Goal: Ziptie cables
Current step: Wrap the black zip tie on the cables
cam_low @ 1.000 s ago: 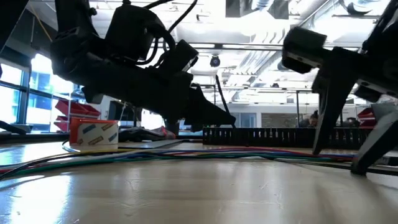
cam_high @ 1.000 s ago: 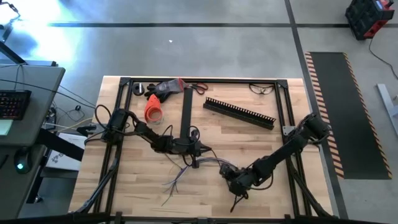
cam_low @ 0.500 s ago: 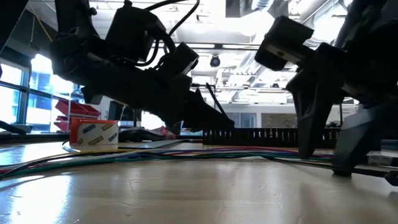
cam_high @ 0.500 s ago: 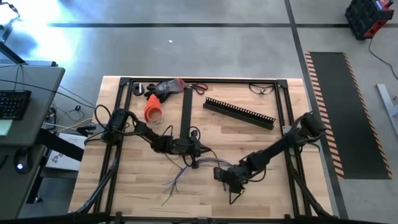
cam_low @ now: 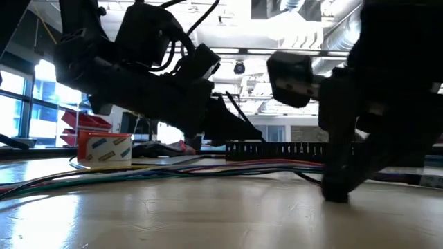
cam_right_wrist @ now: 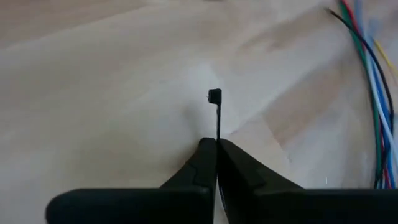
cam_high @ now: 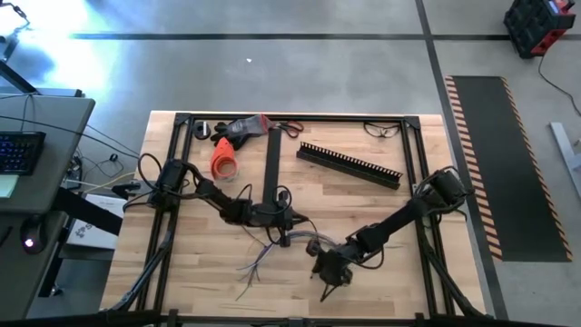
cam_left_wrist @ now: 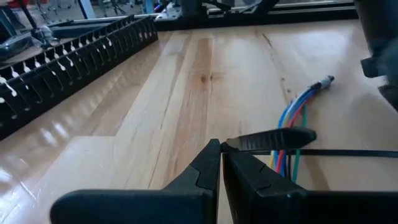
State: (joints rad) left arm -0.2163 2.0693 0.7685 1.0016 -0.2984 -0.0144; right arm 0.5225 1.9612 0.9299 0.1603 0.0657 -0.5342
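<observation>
The cables (cam_high: pixel 265 258), a loose bunch of thin coloured wires, lie on the wooden table with splayed ends toward the near left. They also show as cables (cam_left_wrist: pixel 293 122) and cables (cam_right_wrist: pixel 373 81) in the wrist views. My left gripper (cam_high: pixel 300 220) is shut at the table's middle, just beyond the bunch. My right gripper (cam_high: pixel 323 296) stands shut near the front edge, right of the splayed ends, fingertips down at the table. Each gripper has a thin black zip tie; whether it is one tie or two, I cannot tell. My left gripper pinches a black zip tie's strap (cam_left_wrist: pixel 231 145) between its two fingertips, coming nearly level from the table's left. The strap runs on across the cables and out of the left wrist view. My right gripper pinches a thin black zip tie just behind its head end (cam_right_wrist: pixel 217 132) between its two fingertips, slanting down from the table's right. The small square head (cam_right_wrist: pixel 214 95) sticks out beyond the fingertips, close over the wood.
A black slotted channel (cam_high: pixel 349 164) lies at the far right and a flat black strip (cam_high: pixel 272 165) at the far middle. An orange roll (cam_high: pixel 223 160), scissors (cam_high: pixel 290 128) and glasses (cam_high: pixel 382 129) sit along the far edge. Black frame rails (cam_high: pixel 167 238) run down both sides.
My right gripper has moved toward the table's left edge and down to the tabletop, rolling as it went, and has shut on the zip tie. My left gripper has kept still and shut.
</observation>
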